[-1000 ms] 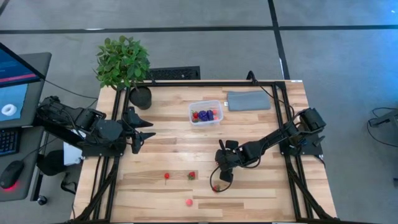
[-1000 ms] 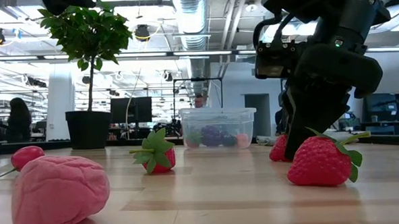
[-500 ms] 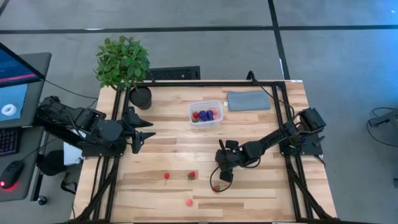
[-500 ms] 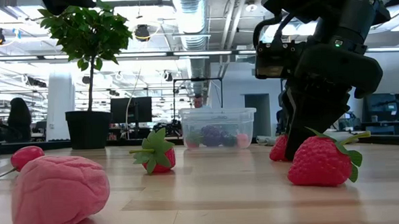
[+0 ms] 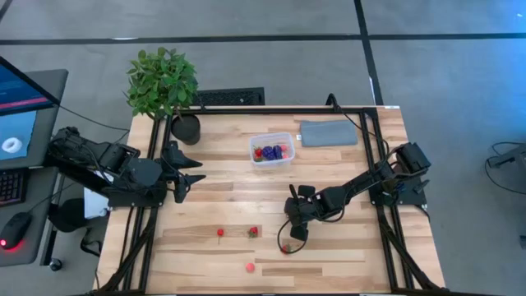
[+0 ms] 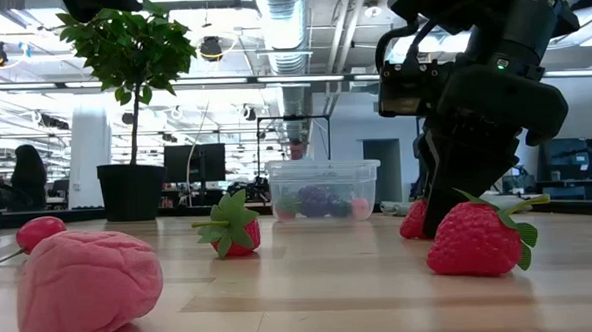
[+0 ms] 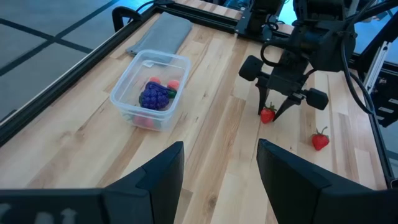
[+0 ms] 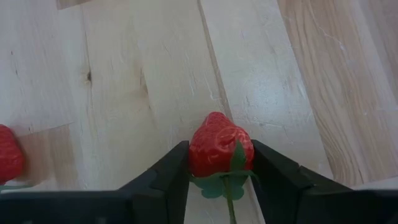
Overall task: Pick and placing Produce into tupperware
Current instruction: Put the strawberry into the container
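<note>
Open around a strawberry (image 8: pixel 219 148) on the desk (image 5: pixel 329 173) near its middle, the right end effector (image 8: pixel 217 171) could leave it behind if lifted early; the left end effector (image 7: pixel 217 168) waits open, well short of the tupperware (image 5: pixel 272 150).

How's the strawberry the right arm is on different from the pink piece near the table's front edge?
The strawberry is red with a green leafy top; the pink piece is pale pink, lumpy, with no green showing. The strawberry sits between the right gripper's fingers, which have yet to close on it, while the pink piece lies free, with neither gripper near it. The strawberry is nearer the right arm's side; the pink piece is closer to the front edge. Both rest on the table, outside the tupperware.
</note>
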